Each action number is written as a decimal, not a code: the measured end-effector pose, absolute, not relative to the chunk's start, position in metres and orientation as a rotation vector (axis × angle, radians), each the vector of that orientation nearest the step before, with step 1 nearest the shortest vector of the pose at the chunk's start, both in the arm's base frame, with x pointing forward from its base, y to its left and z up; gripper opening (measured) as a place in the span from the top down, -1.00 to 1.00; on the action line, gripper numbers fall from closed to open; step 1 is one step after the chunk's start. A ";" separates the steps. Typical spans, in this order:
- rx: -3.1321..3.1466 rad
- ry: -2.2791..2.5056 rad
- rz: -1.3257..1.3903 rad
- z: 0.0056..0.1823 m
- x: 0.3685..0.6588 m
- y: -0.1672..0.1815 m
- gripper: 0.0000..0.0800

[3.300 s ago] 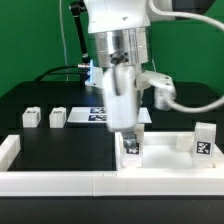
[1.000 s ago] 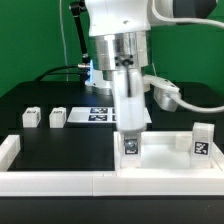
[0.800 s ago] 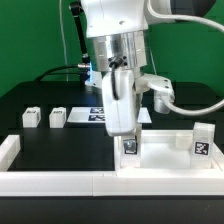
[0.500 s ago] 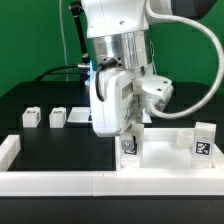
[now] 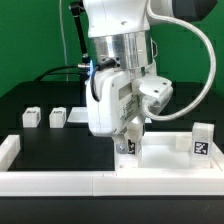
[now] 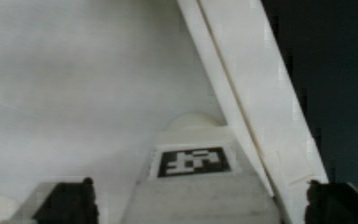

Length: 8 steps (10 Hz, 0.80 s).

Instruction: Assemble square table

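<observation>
wrist view has my fingers [image 6: 69,203] standing apart, one on each side of a short white leg [image 6: 197,150] with a black-and-white tag facing the camera. there is a clear gap between each pad and the leg, so i am released and grasping nothing

the leg stands upright on the white panel [image 6: 87,90], close against its raised rim. whether it is seated in a corner socket i cannot tell

in the exterior view my gripper [image 5: 126,136] is low over that leg at the panel's corner on the exterior view's left. a second leg [image 5: 205,141] stands at the corner on the exterior view's right. two more legs [image 5: 31,117] sit well apart on the black table [image 5: 60,145], behind the white border rail [image 5: 60,180]

i judge the leg light, stiff and smooth, a hard plastic block that will not give under the pads but could slip or twist if pinched near an edge. i would close on its two flat opposite sides, low and square, with the tag face left uncovered. the panel looks just as rigid and light, so it may shift if i push sideways on the leg
</observation>
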<state>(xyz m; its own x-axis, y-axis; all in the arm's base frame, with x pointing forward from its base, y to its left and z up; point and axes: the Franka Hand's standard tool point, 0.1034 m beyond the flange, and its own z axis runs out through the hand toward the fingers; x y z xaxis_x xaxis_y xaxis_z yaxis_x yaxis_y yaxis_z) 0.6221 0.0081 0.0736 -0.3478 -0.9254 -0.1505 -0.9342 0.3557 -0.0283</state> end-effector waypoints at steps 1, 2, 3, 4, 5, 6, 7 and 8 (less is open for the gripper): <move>-1.782 2.403 0.105 0.087 0.619 0.012 -0.56; -1.834 2.364 0.117 0.093 0.619 0.013 -0.61; -1.827 2.374 0.117 0.089 0.618 0.013 -0.62; -1.830 2.375 0.119 0.087 0.617 0.013 -0.62; -1.831 2.375 0.119 0.087 0.617 0.013 -0.62; -1.831 2.375 0.120 0.086 0.617 0.013 -0.62; -1.832 2.376 0.120 0.086 0.617 0.013 -0.62; -1.854 2.358 0.118 0.086 0.617 0.013 -0.62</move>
<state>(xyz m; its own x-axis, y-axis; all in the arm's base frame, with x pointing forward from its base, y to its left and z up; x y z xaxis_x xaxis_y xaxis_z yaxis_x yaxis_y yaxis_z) 0.6167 0.0127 0.0858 -0.2311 -0.9600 -0.1578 -0.9710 0.2378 -0.0247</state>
